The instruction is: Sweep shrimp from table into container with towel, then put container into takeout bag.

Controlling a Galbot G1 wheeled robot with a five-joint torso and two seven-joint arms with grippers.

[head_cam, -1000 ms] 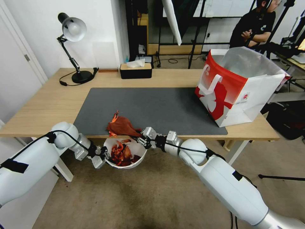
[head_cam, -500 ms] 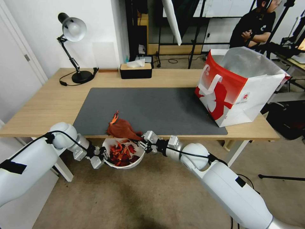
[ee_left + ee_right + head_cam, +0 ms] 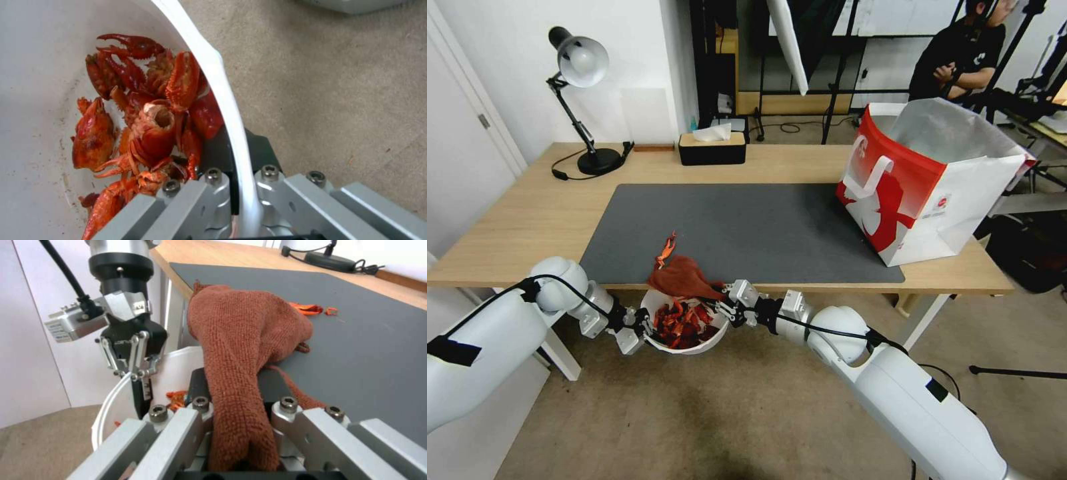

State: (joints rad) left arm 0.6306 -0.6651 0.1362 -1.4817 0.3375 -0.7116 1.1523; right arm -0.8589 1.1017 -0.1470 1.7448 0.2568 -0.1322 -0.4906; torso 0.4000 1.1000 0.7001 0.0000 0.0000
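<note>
Crayfish-like shrimp point(image 3: 146, 120) heaped in the white container point(image 3: 657, 300), which hangs just below the table's point(image 3: 527, 220) near edge. Left gripper point(image 3: 639, 328) clamped on the container's rim, one finger inside, one outside. Right gripper point(image 3: 725, 307) closed on the rust-brown towel point(image 3: 242, 340), which drapes from the dark grey mat point(image 3: 760, 227) over the container. Two orange fragments lie on the mat. Takeout bag point(image 3: 927, 187) stands well apart, at the mat's right end.

shrimp point(image 3: 684, 323) heaped in white container point(image 3: 657, 303) | below table point(image 3: 527, 220) edge | takeout bag point(image 3: 927, 180) upright
</note>
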